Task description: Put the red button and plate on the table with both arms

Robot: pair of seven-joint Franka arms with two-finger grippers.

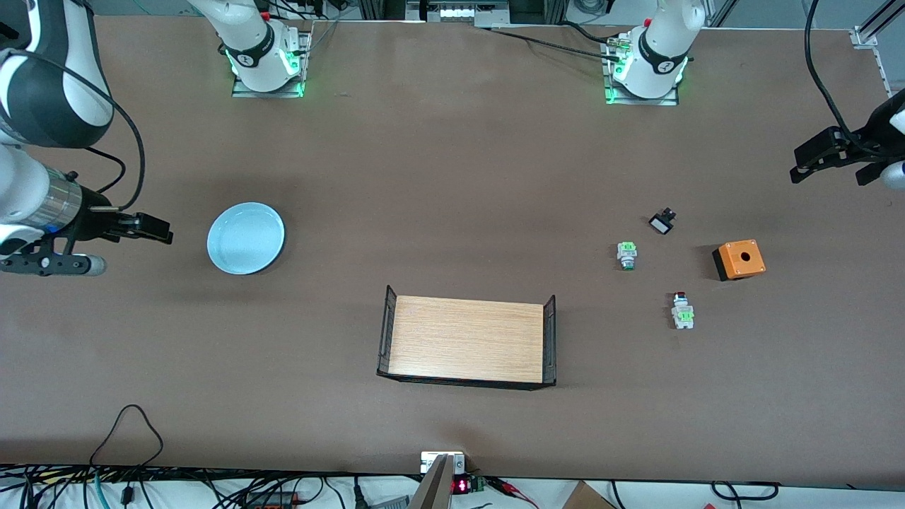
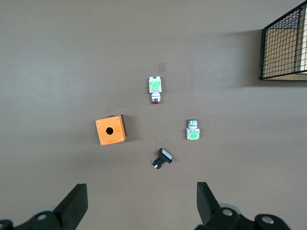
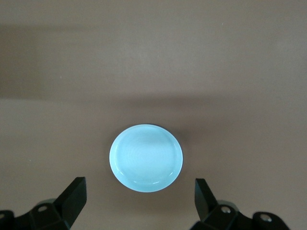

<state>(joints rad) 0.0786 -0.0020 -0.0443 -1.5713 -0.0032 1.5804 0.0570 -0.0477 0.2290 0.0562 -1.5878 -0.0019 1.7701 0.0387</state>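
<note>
Plate (image 1: 245, 237) and red button (image 1: 682, 309) both lie on the table (image 1: 452, 177); left gripper (image 2: 139, 203) and right gripper (image 3: 139, 201) hover wide open, empty, job looks done.

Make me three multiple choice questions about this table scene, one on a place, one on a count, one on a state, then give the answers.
1. The round pale-blue plate lies:
A on the wooden tray
B on the brown table, toward the right arm's end
C in a gripper

2. Small push-button parts with a green block:
A one
B two
C four

3. The right gripper is:
A open, empty
B shut on the plate
C holding a button

Answers: 1 B, the plate rests on bare tabletop. 2 B, one red-capped, one green-capped. 3 A, its fingers stand apart, empty.
</note>
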